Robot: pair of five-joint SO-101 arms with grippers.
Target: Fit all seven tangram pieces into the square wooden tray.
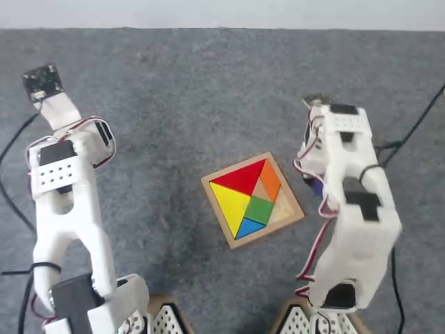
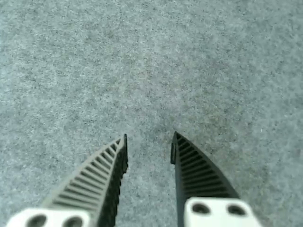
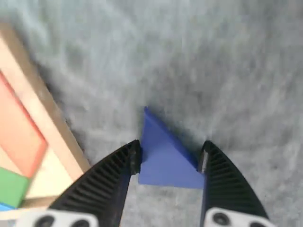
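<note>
The square wooden tray (image 1: 286, 184) lies at the middle of the grey carpet, turned like a diamond. It holds a red triangle (image 1: 241, 178), a yellow triangle (image 1: 232, 201), an orange piece (image 1: 270, 180), a green square (image 1: 261, 209) and a light blue triangle (image 1: 249, 227). Bare wood shows at its right corner. My right gripper (image 3: 169, 155) is just right of the tray (image 3: 52, 127), part open around a dark blue triangle (image 3: 163, 156), one finger on each side of it. My left gripper (image 2: 149, 142) stands open over bare carpet at the far left.
Grey carpet covers the whole table. Black cables (image 1: 417, 125) trail along the left edge (image 1: 12, 202) and past the right arm. The arm bases stand at the near edge on either side of the tray.
</note>
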